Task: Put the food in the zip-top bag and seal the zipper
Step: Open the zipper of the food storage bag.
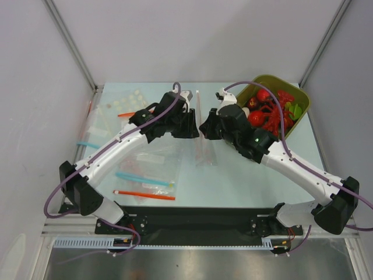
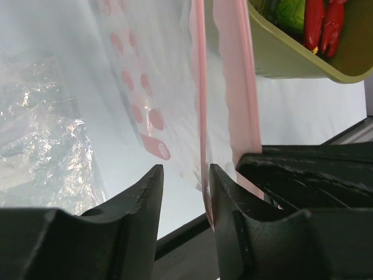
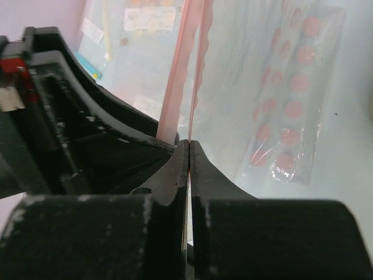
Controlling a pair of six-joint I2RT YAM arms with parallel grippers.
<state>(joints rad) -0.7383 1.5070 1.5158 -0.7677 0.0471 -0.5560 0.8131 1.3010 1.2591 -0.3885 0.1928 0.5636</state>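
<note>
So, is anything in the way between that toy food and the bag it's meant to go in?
Yes. The food lies inside the green bin, behind its wall. The right end effector and its wrist sit between bin and bag, shut on the pink zipper.

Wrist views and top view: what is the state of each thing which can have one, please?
zip-top bag: mouth open, no food seen inside.
zipper: unsealed, its two pink strips apart.
left gripper: jaws open, one strip between them.
right gripper: jaws shut on zipper.
food: in the olive bin, not bagged.
</note>
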